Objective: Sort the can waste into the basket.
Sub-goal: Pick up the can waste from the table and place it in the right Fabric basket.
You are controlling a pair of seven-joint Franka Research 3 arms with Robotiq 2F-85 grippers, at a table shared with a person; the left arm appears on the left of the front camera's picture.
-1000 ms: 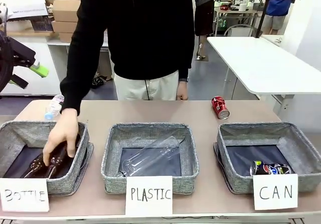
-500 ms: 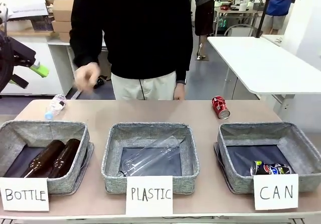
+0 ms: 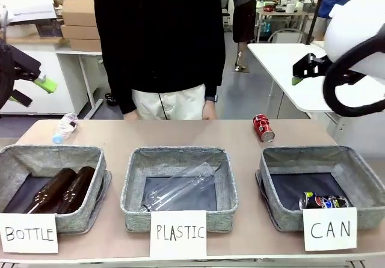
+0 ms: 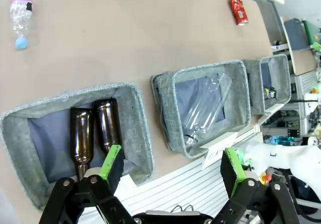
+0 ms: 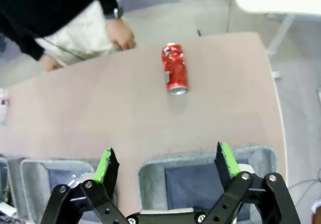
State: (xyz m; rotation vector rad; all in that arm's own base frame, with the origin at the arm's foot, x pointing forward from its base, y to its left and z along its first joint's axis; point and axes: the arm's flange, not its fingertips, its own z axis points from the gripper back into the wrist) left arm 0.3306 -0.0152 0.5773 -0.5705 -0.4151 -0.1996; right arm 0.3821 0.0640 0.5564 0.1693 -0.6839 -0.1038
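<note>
The dented red can lies on its side on the table behind the CAN basket. A black-blue can rests in that basket's front right corner. My right gripper hangs high above the table's right end. In its wrist view it stands open over the basket's rim, with the red can farther ahead. My left gripper is raised at the far left, open and holding nothing. From there the red can and CAN basket are far off.
Two brown bottles lie in the BOTTLE basket. A clear bottle lies in the PLASTIC basket. A small plastic bottle lies at the far left. The person stands at the far edge, hands by the table.
The person's hand left the brown bottles in the BOTTLE basket and drew back to the body. My right arm swung into view at the upper right.
</note>
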